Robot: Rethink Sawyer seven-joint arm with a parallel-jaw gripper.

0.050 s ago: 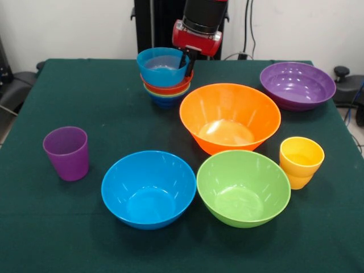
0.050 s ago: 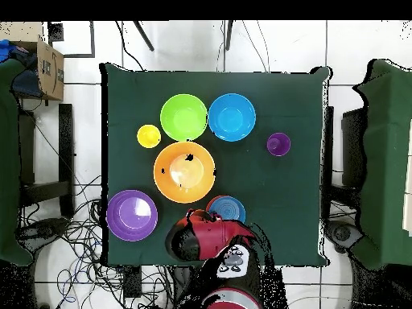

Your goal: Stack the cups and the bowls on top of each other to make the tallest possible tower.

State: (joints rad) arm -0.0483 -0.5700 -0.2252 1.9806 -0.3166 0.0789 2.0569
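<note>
Lower frame: large blue bowl (image 1: 148,189), large green bowl (image 1: 243,187), both loose. Mid-left, purple cup (image 1: 67,153); mid-right, yellow cup (image 1: 301,161). Centre, large orange bowl (image 1: 230,117). Upper right, purple bowl (image 1: 297,85). Upper centre, tower (image 1: 165,77) of four small bowls, light blue uppermost; six pieces unstacked. Gripper (image 1: 185,59) at the tower's rim; fingers closed on the top bowl.

I see a dark green desk (image 1: 85,102); beside its orange bowl (image 1: 230,116) sit blue (image 1: 148,188), green (image 1: 243,187) and purple (image 1: 297,85) bowls, all plain.
</note>
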